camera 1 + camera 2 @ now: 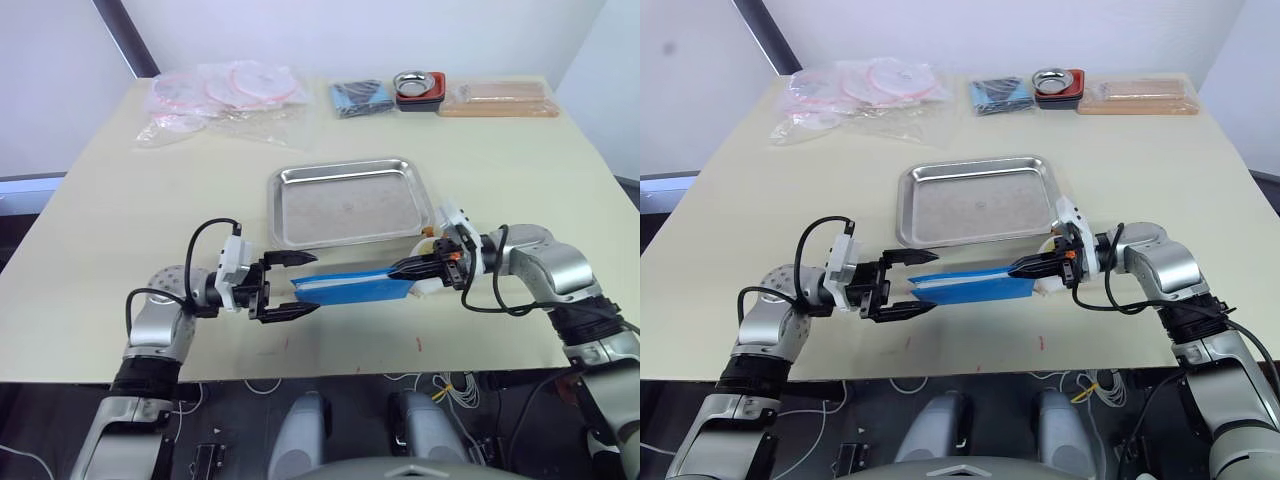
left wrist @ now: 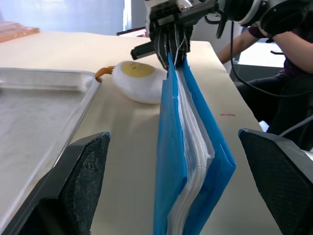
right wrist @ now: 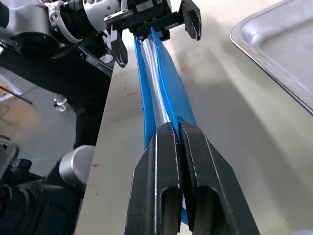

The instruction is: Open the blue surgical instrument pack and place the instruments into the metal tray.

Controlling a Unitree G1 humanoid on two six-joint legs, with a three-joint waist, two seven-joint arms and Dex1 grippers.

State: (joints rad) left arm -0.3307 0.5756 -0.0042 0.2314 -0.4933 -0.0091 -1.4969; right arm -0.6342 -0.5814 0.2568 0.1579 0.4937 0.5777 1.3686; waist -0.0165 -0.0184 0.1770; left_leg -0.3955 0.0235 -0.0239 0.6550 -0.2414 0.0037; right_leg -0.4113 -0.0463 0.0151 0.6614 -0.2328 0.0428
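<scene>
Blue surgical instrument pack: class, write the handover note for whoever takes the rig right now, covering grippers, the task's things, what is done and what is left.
Right gripper: shut on one end of the blue surgical instrument pack.
Left gripper: open, its fingers on either side of the pack's other end, not gripping.
Pack: held on edge, near the table's front edge, in front of the metal tray; still folded.
Done: pack picked up.
Left: open it, move the instruments to the tray, which holds none yet.

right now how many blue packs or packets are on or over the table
2. The blue surgical instrument pack is held on edge near the table's front, beside the metal tray. A smaller blue packet lies at the far edge. More may be hidden.
</scene>
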